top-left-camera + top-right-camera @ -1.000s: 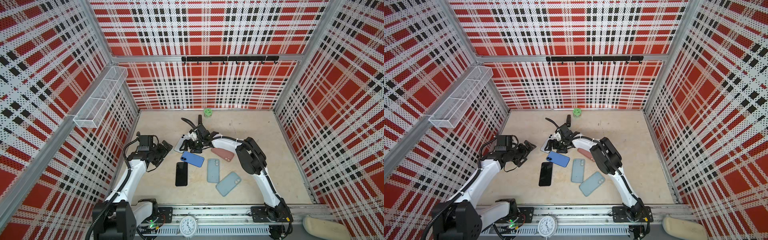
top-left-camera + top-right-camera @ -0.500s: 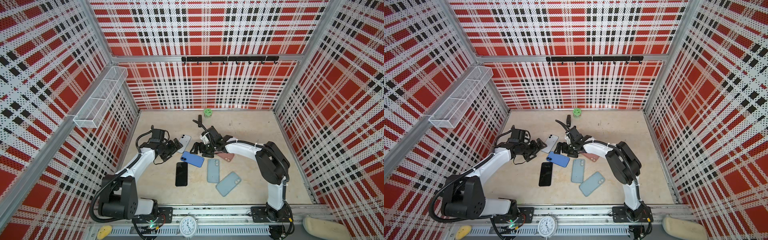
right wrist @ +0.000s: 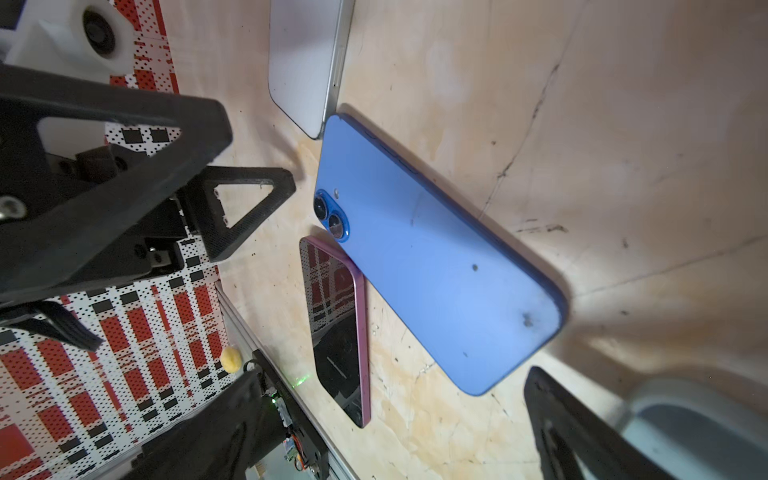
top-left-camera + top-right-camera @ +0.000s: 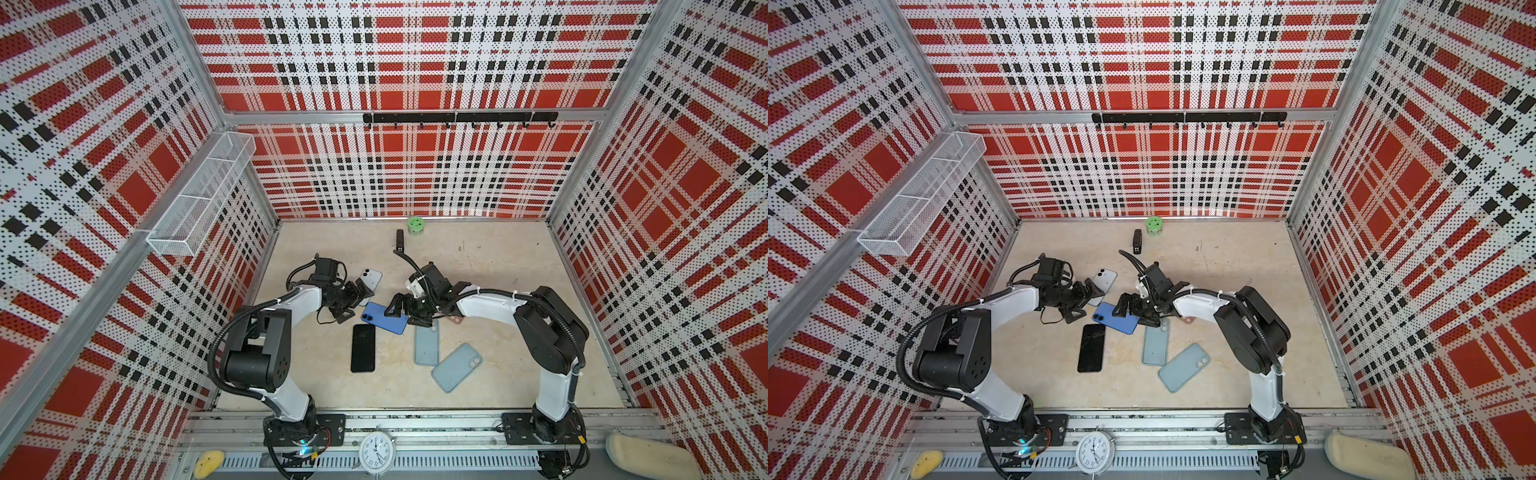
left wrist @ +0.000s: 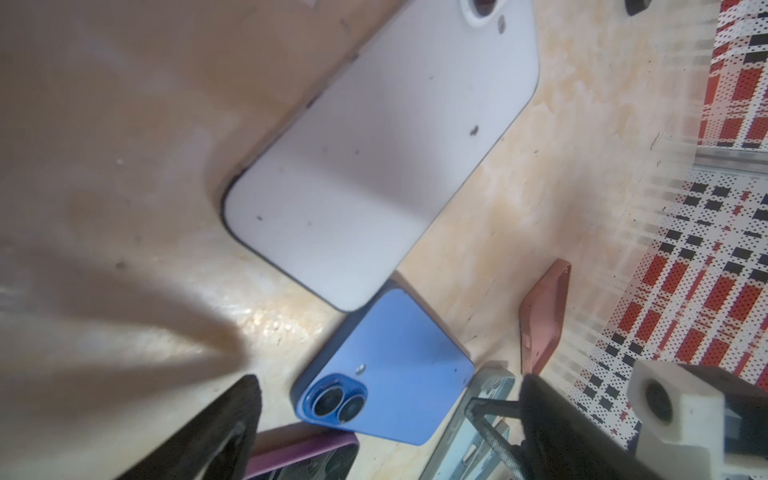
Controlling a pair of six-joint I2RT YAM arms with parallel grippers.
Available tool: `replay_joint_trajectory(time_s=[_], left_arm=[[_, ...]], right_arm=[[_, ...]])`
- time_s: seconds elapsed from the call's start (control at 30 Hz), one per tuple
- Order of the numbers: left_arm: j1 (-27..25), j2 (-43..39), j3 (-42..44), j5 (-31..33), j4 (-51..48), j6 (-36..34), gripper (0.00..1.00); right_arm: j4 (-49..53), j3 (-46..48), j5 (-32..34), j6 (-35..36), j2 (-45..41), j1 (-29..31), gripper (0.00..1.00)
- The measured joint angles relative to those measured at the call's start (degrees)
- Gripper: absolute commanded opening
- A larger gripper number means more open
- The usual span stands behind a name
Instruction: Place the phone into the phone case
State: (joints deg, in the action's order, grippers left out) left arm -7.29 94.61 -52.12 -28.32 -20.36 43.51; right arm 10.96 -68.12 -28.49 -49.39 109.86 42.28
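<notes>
Three phones lie on the beige floor: a white phone (image 4: 370, 279) (image 4: 1104, 280) (image 5: 382, 166) back up, a blue phone (image 4: 384, 318) (image 4: 1115, 318) (image 3: 436, 266) back up with one corner at the white one's end, and a purple-rimmed black phone (image 4: 363, 348) (image 3: 336, 324) screen up. Two light-blue phone cases (image 4: 427, 343) (image 4: 457, 368) and a pink case (image 4: 455, 320) (image 5: 544, 320) lie to their right. My left gripper (image 4: 353, 297) (image 5: 386, 453) is open beside the white phone's near end. My right gripper (image 4: 401, 309) (image 3: 395, 440) is open over the blue phone's right end. Neither holds anything.
A green tub (image 4: 414, 226) and a black stapler (image 4: 400, 240) stand near the back wall. A wire basket (image 4: 199, 199) hangs on the left wall. A clock (image 4: 376, 451) sits on the front rail. The two grippers face each other closely across the blue phone.
My left gripper has swung right, a short way, up to the white phone. My right gripper has drawn back from the white phone to the blue phone's right end.
</notes>
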Motion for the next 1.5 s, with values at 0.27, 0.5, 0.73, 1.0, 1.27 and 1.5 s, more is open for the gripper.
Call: replay_joint_trajectory(time_s=[0.27, 0.5, 0.73, 1.0, 1.27, 1.5], left_arm=[[-0.7, 3.6, -2.4, 0.0, 0.9, -0.2, 0.96], [-2.3, 6.1, -4.4, -0.1, 1.1, -0.2, 0.94], [-3.2, 6.8, -4.8, 0.1, 1.5, -0.3, 0.86], [-3.5, 6.8, -4.6, 0.3, 1.8, -0.2, 0.86], [-4.5, 5.9, -3.3, 1.7, 3.3, 1.0, 0.87], [-4.5, 4.5, -0.5, 0.4, 7.1, 3.7, 0.87]], right_arm=[[-2.5, 1.5, -1.4, -1.3, 0.9, -1.2, 1.0], [-4.4, 1.5, -2.6, -2.0, 1.9, -1.7, 1.0], [-5.9, 1.5, -4.7, -3.2, 2.9, -2.5, 1.0], [-6.9, -0.3, -6.2, -4.4, 4.7, -4.7, 1.0], [-7.0, -6.0, -5.4, -4.1, 8.7, -7.4, 1.0], [-7.0, -7.2, -4.1, -2.4, 9.4, -8.2, 1.0]])
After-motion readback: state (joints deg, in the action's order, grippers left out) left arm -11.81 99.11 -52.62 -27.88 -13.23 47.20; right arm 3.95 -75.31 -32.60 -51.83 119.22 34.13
